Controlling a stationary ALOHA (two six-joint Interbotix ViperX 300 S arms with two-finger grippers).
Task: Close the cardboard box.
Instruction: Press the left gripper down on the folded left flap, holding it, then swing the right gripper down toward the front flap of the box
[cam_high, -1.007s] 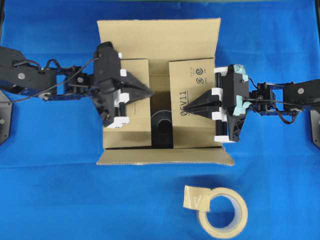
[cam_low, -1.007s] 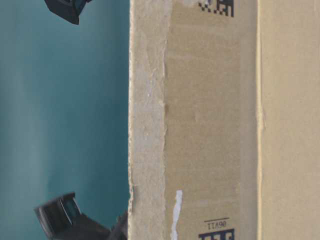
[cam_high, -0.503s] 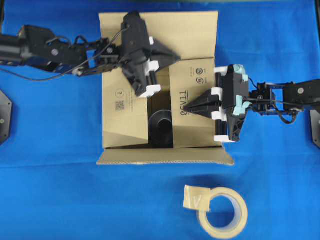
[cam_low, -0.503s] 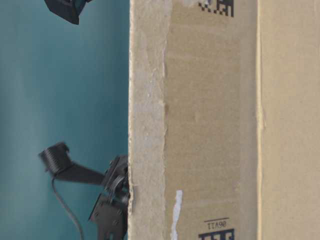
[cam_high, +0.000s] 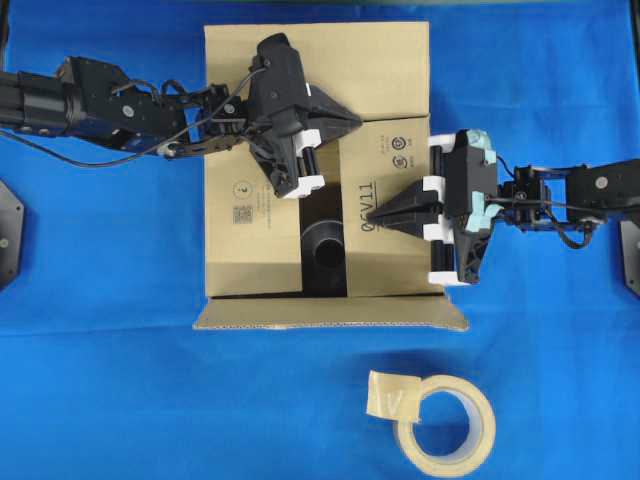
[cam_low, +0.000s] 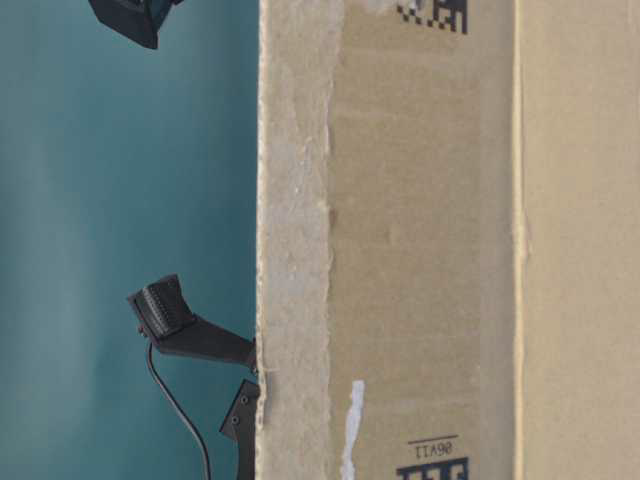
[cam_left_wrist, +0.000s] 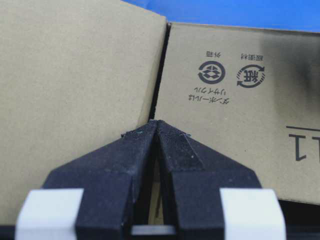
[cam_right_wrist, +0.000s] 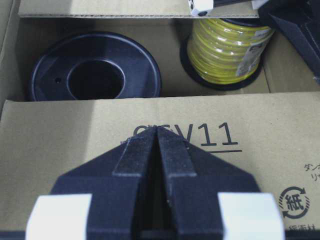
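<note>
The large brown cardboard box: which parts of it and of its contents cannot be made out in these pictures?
- Table-level view: the large brown cardboard box fills the right part of the frame; its inside is hidden by its own wall, and its top and bottom are cut off.
- Overhead view: the yellow wire spool is hidden under the left gripper.
- Right wrist view: the black round reel is partly covered by the flap; the box floor is in shadow.

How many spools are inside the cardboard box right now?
2: a black spool at the left of the right wrist view, a yellow-wound spool beside it. The flaps may hide more.
</note>
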